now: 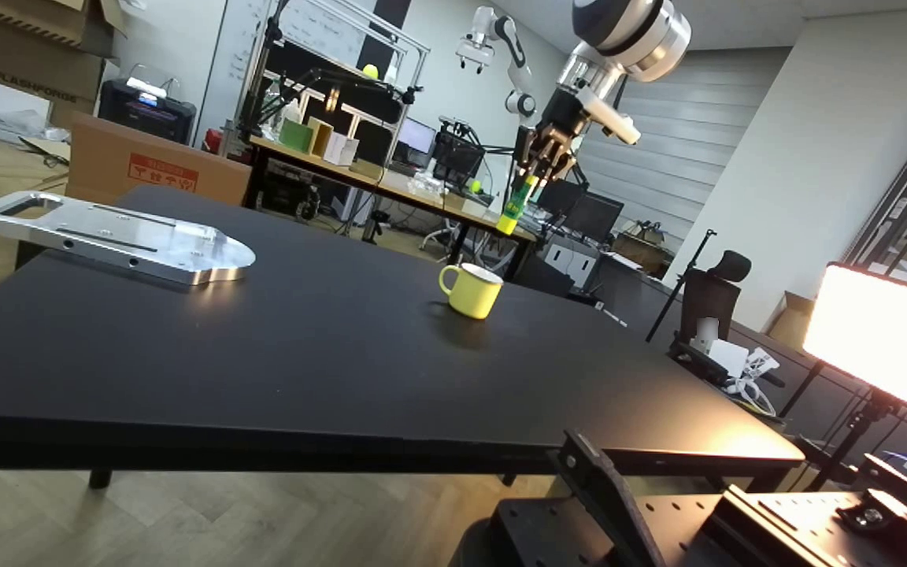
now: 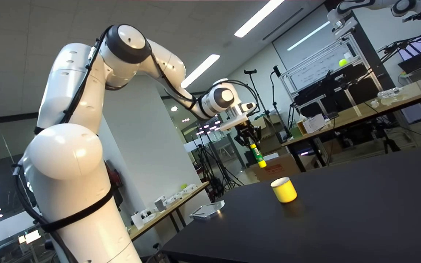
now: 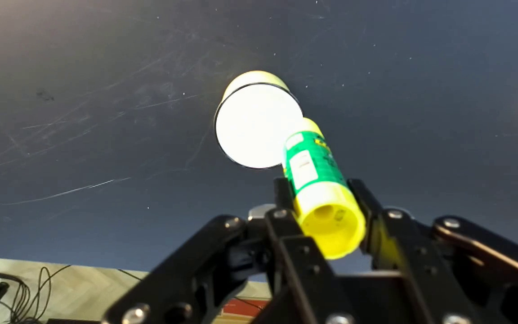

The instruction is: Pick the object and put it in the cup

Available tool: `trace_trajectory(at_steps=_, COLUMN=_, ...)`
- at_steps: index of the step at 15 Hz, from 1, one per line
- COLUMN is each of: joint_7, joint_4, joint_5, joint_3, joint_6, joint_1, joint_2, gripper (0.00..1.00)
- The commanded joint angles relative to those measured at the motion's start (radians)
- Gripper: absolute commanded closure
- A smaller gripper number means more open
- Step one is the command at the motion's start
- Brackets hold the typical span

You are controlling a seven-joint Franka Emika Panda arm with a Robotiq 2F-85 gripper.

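Observation:
The object is a slim yellow and green stick with a printed label; it shows in both exterior views and in the wrist view. My gripper is shut on its upper yellow end and holds it in the air, slightly tilted, lower end down. The yellow cup stands upright on the black table below the stick, apart from it. Its pale inside looks empty, though it is overexposed. In the wrist view the stick's far end overlaps the cup's rim.
A silver metal plate with a handle slot lies on the black table. A bright light panel stands beside the table. A black metal mount is in front of the table's near edge.

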Motion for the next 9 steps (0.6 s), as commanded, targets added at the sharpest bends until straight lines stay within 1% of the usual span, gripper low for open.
trace_trajectory(at_steps=1, joint_7=-0.008, joint_4=-0.057, joint_5=-0.002, joint_3=0.008, joint_6=0.131, joint_1=-0.010, joint_2=0.022, gripper=0.91)
trace_trajectory(at_steps=2, joint_7=-0.003, joint_4=-0.059, joint_5=-0.007, joint_3=0.005, joint_6=0.170, joint_1=-0.009, joint_2=0.039, gripper=0.91)
trace_trajectory(at_steps=4, joint_7=0.001, joint_4=-0.050, joint_5=-0.009, joint_3=0.004, joint_6=0.214, joint_1=-0.011, joint_2=0.076, gripper=0.91)
trace_trajectory(at_steps=9, joint_7=0.010, joint_4=-0.037, joint_5=-0.030, joint_3=-0.007, joint_6=0.276, joint_1=-0.009, joint_2=0.159, gripper=0.91)
